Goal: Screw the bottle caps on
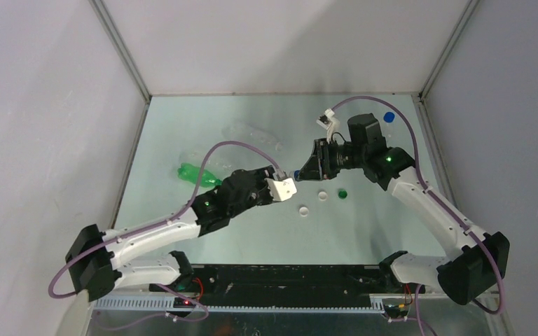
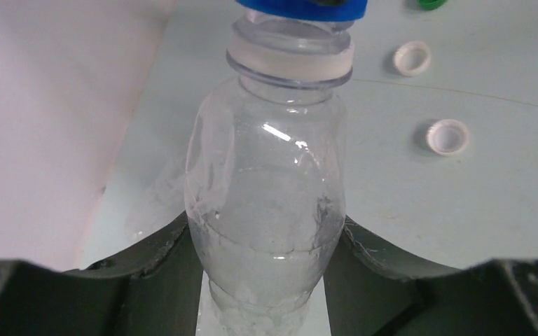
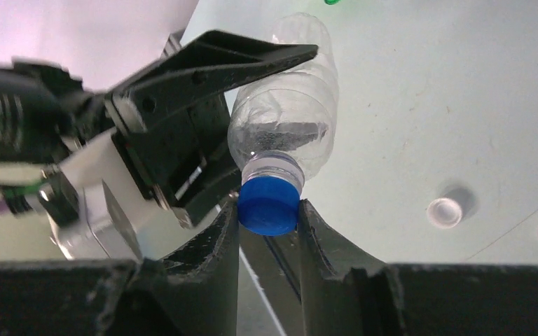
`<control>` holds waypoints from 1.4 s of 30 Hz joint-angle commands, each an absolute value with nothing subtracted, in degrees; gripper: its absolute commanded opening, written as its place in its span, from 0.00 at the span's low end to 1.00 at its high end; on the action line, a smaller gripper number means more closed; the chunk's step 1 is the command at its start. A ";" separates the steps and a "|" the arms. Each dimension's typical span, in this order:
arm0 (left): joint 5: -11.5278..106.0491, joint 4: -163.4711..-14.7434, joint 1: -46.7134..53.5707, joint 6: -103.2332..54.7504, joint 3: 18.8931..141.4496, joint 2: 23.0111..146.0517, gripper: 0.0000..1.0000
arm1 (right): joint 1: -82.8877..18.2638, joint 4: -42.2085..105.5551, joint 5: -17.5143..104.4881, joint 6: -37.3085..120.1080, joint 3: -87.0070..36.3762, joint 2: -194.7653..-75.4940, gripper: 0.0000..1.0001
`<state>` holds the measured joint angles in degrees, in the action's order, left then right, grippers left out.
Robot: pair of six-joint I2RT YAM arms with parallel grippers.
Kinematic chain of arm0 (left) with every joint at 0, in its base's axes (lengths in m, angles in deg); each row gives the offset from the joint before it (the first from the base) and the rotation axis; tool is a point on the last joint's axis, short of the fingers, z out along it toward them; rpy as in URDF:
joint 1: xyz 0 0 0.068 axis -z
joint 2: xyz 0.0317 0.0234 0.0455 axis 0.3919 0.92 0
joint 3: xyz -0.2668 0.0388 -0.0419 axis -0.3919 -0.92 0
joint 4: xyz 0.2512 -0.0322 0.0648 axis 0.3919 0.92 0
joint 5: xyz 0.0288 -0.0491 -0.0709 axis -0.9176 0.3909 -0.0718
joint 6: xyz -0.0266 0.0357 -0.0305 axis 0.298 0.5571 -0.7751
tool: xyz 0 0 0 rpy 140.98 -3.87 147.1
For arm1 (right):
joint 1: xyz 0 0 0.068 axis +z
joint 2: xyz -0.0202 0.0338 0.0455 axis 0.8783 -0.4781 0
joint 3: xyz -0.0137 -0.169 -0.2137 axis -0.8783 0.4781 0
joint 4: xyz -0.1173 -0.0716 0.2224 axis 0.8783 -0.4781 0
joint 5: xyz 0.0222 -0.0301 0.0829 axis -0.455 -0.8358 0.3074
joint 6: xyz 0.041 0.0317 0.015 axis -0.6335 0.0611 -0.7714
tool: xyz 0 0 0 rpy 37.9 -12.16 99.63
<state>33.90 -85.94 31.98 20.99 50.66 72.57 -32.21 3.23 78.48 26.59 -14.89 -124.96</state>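
Observation:
Above the table's middle, my left gripper (image 1: 288, 183) (image 2: 264, 245) is shut on the body of a clear bottle (image 2: 265, 189) (image 3: 291, 119), neck towards the right arm. A blue cap (image 3: 269, 204) (image 2: 301, 8) sits on that neck, and my right gripper (image 1: 307, 170) (image 3: 269, 215) is shut on the cap from both sides. On the table lie two white caps (image 1: 303, 208) (image 1: 323, 195) (image 2: 412, 57) (image 2: 447, 136), a green cap (image 1: 342, 192), a second blue cap (image 1: 389, 117) at the far right, a green bottle (image 1: 197, 174) and a clear bottle (image 1: 252, 133) on its side.
Grey enclosure walls (image 1: 49, 140) close in the table on the left, right and back. The black rail (image 1: 287, 280) with both arm bases runs along the near edge. Cables loop over each arm.

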 commanded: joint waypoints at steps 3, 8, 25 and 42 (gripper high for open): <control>22.71 -114.64 38.28 24.23 49.76 76.55 0.34 | -32.06 5.77 72.19 7.34 -15.60 -127.53 0.00; 20.56 -117.24 38.72 20.84 49.58 78.67 0.34 | -32.42 7.85 70.72 4.20 -15.60 -126.95 0.01; 37.07 -102.08 29.18 0.19 49.97 80.10 0.29 | -38.46 10.84 71.88 16.14 -15.61 -119.53 0.56; 82.05 -78.65 20.44 2.43 60.00 80.86 0.28 | -37.13 -0.23 85.08 67.38 -15.60 -110.16 0.63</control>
<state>69.72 -86.16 20.74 -0.24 55.57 80.83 -39.11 3.25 81.65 52.05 -14.87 -111.76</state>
